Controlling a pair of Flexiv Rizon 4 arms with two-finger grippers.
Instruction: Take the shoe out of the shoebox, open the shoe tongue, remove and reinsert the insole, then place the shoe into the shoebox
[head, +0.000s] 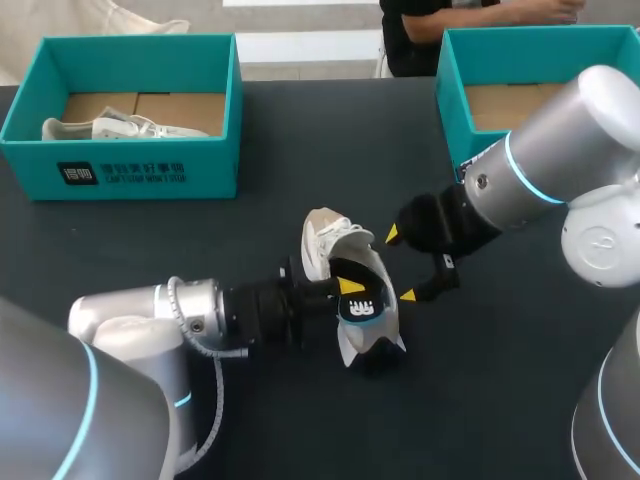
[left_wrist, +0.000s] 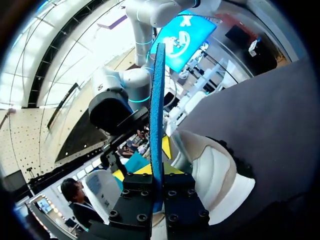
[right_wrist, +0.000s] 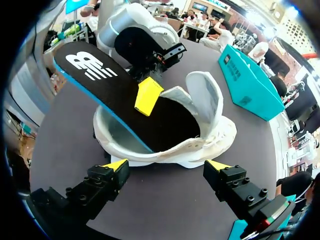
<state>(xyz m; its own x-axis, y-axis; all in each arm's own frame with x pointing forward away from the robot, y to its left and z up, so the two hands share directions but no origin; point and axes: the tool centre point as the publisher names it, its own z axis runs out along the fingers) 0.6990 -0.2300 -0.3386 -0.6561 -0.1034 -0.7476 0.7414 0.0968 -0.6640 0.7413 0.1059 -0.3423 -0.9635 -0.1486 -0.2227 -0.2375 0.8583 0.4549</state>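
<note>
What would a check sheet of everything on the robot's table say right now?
Surface: dark table.
Job's things: white shoe at the table's middle; black insole with one end in the shoe and the other end raised out; teal shoebox at the left holds another shoe; second shoebox at the right, partly hidden by the right arm.
Clutter: nothing seen.
Hands: left hand shut on the insole; right hand open, close beside the shoe, not touching it.
Cables: grey cable looped at the left arm's wrist.
Surroundings: a person in a dark shirt beyond the table's far edge, more people around.
</note>
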